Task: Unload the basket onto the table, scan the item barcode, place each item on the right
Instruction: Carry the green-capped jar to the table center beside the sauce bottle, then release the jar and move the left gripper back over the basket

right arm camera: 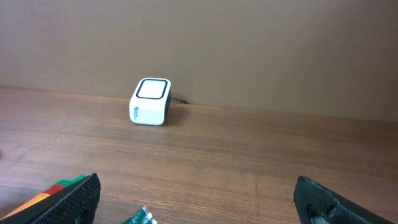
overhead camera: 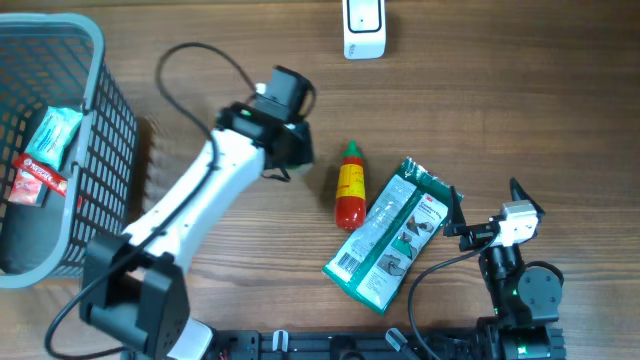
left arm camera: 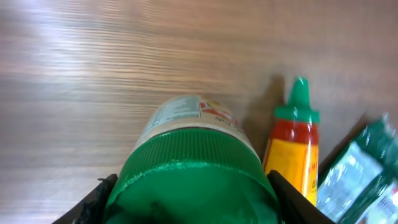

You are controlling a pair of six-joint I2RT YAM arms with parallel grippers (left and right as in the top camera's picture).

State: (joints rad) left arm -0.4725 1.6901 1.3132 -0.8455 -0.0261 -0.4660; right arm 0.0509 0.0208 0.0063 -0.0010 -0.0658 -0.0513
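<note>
Wood-grain tabletop (overhead camera: 500, 100) is running back to a plain brown wall (right arm camera: 249, 50), carrying a basket (overhead camera: 103, 60) at left and a white scanner (overhead camera: 364, 30) at its far edge. The left gripper (left arm camera: 193, 202) is pinching a green-lidded jar (left arm camera: 193, 162) beside a sauce bottle (overhead camera: 349, 185), while the right gripper (right arm camera: 199, 202) is hanging spread wide.

Soft, even light; pale glare on the table (left arm camera: 56, 37) top-left, green packet (left arm camera: 364, 171) blurred at frame edge

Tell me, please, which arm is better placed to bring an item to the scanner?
Left. The left gripper holds the green-lidded jar and sits nearer the white scanner; the right gripper hangs open and empty, farther away.
</note>
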